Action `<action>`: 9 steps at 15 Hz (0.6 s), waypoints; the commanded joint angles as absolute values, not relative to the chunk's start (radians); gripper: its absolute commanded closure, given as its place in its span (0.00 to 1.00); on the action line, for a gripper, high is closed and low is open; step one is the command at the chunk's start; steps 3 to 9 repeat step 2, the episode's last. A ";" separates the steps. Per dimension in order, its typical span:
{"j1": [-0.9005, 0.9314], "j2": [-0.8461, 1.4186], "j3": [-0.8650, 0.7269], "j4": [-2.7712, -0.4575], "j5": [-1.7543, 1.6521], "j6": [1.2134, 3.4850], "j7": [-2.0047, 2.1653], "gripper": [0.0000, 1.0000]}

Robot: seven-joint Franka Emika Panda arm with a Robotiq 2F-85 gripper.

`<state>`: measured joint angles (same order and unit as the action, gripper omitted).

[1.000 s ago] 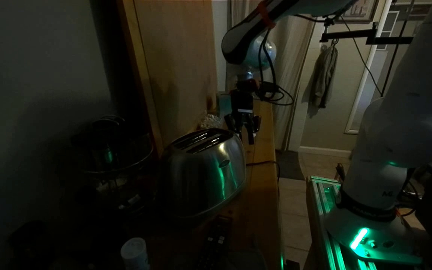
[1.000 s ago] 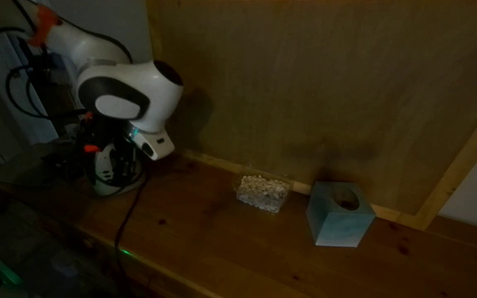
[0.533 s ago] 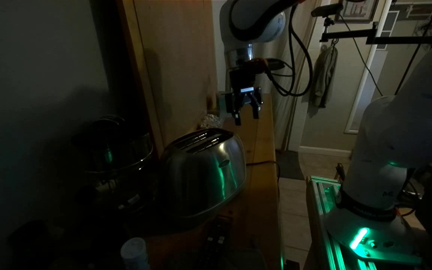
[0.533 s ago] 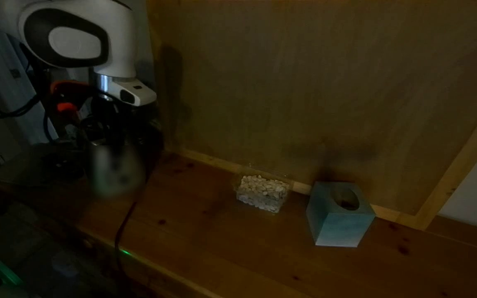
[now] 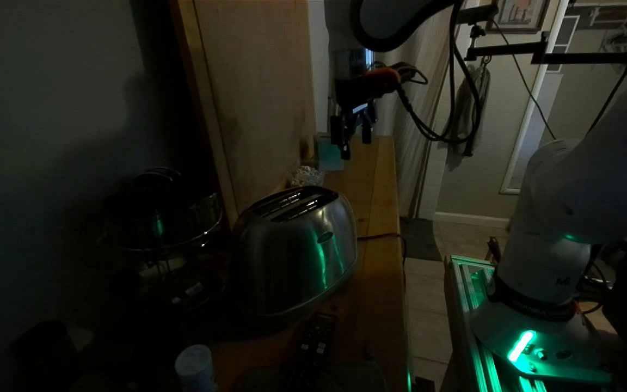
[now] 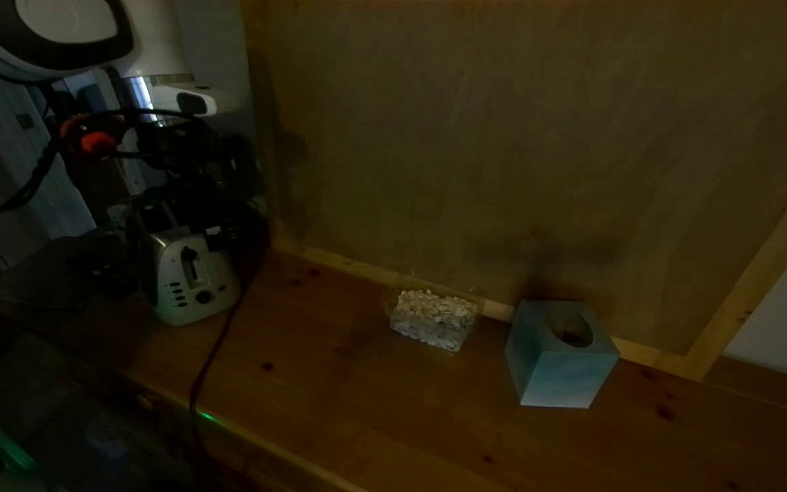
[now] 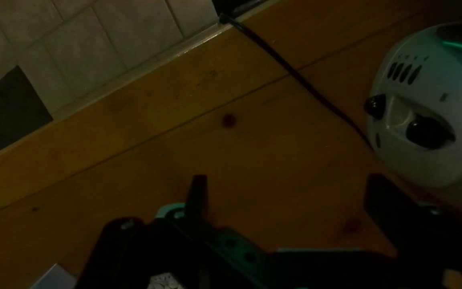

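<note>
Wrist view, gripper: fingers spread, above the wooden counter.
Toaster: on the counter, apart from the fingers, gripper's 2 o'clock.
Cord: across the counter, gripper's 12 o'clock.
Clear tub: in an exterior view, pale pieces inside, toaster's 3 o'clock.
Pale blue box: tub's 3 to 4 o'clock there.

Dim light, long brown wooden counter, upright tan plywood panel along the counter's edge, beige tiled floor below it, pale hanging curtain beyond it
</note>
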<state>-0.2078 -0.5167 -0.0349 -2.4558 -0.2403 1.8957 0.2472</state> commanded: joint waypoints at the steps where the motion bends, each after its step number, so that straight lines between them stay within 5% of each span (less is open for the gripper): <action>1: -0.200 -0.523 -0.041 -2.460 -0.246 1.896 0.247 0.00; 9: -0.200 -0.526 -0.041 -2.462 -0.247 1.898 0.245 0.00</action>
